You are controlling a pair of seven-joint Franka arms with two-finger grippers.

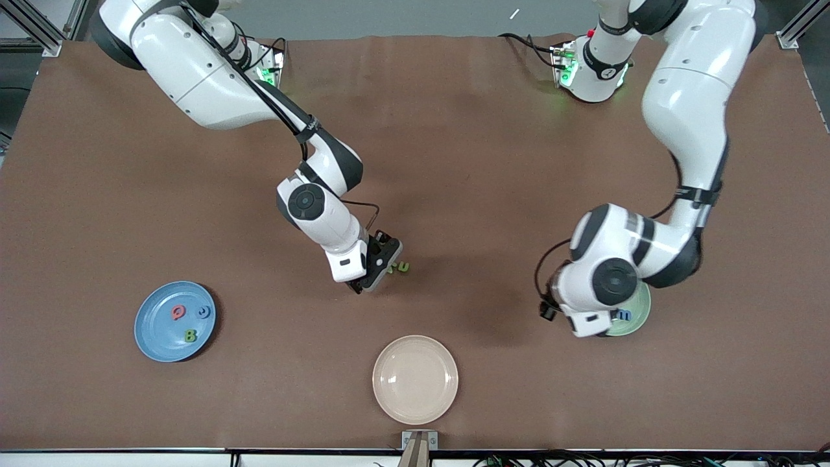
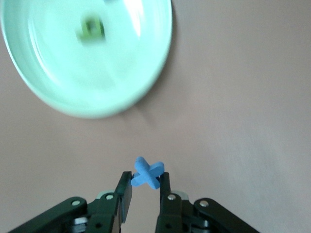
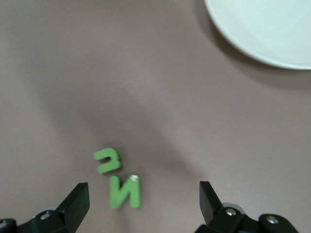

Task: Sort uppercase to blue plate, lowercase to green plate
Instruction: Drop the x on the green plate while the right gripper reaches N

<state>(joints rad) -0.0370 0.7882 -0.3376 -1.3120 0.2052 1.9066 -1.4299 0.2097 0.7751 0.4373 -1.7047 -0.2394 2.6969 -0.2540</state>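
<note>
Brown matting covers the whole counter (image 1: 454,130), and from the front view three plates sit on it: the blue plate (image 1: 150,337) toward the right arm's end, carrying three letters, a pink-red Q (image 1: 178,313), a blue ring (image 1: 204,312) and a green B (image 1: 190,335); a bare beige plate (image 1: 415,379) nearest the camera; and the green plate (image 1: 639,314) half hidden under the left arm, one blue m (image 1: 624,314) showing on it; the right gripper (image 1: 382,264) hangs low at mid-counter just beside a green letter (image 1: 403,266).

From the left wrist, the left gripper (image 2: 145,187) has its jaws clenched on one blue x (image 2: 147,174), short of the green plate's rim, where one green letter (image 2: 91,28) lies blurred; it should travel on over the plate's middle and drop low before letting go.

From the right wrist, the right gripper (image 3: 144,201) has its jaws spread wide; two green letters lie between them, a curled lowercase one (image 3: 107,160) and an N (image 3: 125,191), almost touching; best to centre on the N alone, so the neighbour is not nudged or pinched.
</note>
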